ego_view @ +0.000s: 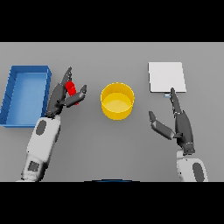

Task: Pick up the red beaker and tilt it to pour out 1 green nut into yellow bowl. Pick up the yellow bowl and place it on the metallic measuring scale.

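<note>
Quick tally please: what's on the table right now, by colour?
Red: 1, the red beaker, by the left hand
Yellow: 1, the yellow bowl
Blue: 1, the blue bin
White/metallic: 1, the measuring scale, by the right hand
Total: 4

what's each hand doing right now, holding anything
Left hand: open, fingers and thumb either side of the red beaker, not yet holding it.
Right hand: open, fingers straight, holding nothing.
</note>
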Controlling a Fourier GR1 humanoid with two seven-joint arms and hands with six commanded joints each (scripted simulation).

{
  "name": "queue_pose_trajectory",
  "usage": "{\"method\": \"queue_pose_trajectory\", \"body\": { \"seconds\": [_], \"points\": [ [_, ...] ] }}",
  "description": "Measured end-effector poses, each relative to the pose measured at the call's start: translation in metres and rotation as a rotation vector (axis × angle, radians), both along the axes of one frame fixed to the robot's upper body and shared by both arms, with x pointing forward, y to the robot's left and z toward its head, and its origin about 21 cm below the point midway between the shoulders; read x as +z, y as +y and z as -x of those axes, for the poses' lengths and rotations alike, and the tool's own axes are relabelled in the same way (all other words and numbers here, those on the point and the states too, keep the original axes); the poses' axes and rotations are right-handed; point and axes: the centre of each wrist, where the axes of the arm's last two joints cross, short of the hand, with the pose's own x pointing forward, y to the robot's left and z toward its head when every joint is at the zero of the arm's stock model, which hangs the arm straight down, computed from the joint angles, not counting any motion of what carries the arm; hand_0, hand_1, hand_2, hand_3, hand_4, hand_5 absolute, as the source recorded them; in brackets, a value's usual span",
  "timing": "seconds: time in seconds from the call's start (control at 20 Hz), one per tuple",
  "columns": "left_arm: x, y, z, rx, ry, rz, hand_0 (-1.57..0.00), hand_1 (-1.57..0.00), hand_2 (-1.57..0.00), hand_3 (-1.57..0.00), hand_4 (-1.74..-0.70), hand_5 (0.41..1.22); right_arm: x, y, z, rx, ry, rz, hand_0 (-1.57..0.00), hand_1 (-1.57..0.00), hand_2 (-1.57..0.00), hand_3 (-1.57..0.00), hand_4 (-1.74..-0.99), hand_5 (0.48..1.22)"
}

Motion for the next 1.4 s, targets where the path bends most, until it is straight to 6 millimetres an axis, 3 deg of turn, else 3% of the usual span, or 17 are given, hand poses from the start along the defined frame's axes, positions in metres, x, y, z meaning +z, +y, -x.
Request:
{"method": "queue_pose_trajectory", "body": {
  "seconds": [0.1, 0.2, 0.35, 0.5, 0.55, 0.7, 1.0, 1.4],
  "points": [
    [-0.003, -0.005, -0.004, 0.022, 0.000, 0.032, -0.29, -0.33, -0.36, -0.29, -1.45, 0.783, 0.000, 0.002, -0.002, -0.002, 0.007, -0.004, 0.00, 0.00, 0.00, 0.00, -1.258, 0.644],
    [-0.003, -0.007, -0.007, 0.049, 0.016, 0.048, -0.66, -0.70, -0.73, -0.72, -1.50, 0.941, -0.001, 0.002, 0.002, 0.000, -0.010, 0.002, 0.00, 0.00, 0.00, 0.00, -1.255, 0.644],
    [-0.004, -0.013, -0.009, 0.030, -0.011, 0.004, -1.11, -1.12, -1.14, -0.97, -1.60, 1.078, -0.003, 0.000, 0.002, -0.007, 0.001, -0.007, 0.00, 0.00, 0.00, 0.00, -1.252, 0.644],
    [0.000, -0.014, -0.013, 0.005, 0.008, -0.030, -1.33, -1.34, -1.35, -1.27, -1.52, 1.148, -0.002, 0.001, 0.003, -0.013, -0.004, -0.015, 0.00, 0.00, 0.00, 0.00, -1.259, 0.646],
    [-0.002, -0.016, -0.010, -0.003, 0.001, -0.021, -1.38, -1.39, -1.40, -1.33, -1.51, 1.162, -0.002, 0.001, 0.001, -0.009, 0.001, -0.017, 0.00, 0.00, 0.00, 0.00, -1.257, 0.645],
    [-0.003, -0.018, -0.008, 0.023, -0.022, 0.013, -1.47, -1.48, -1.48, -1.45, -1.62, 1.140, 0.003, 0.000, 0.000, -0.008, 0.002, -0.022, 0.00, 0.00, 0.00, 0.00, -1.260, 0.643],
    [0.026, -0.022, -0.014, 0.068, -0.112, 0.055, -1.55, -1.55, -1.55, -1.54, -1.71, 1.114, 0.000, 0.001, 0.002, -0.004, -0.010, 0.006, 0.00, 0.00, 0.00, 0.00, -1.263, 0.652],
    [0.077, -0.031, -0.018, -0.101, -0.136, -0.311, -1.56, -1.56, -1.56, -1.56, -1.73, 1.117, -0.001, -0.001, 0.005, -0.007, -0.007, 0.033, 0.00, 0.00, 0.00, 0.00, -1.256, 0.676]
  ]
}}
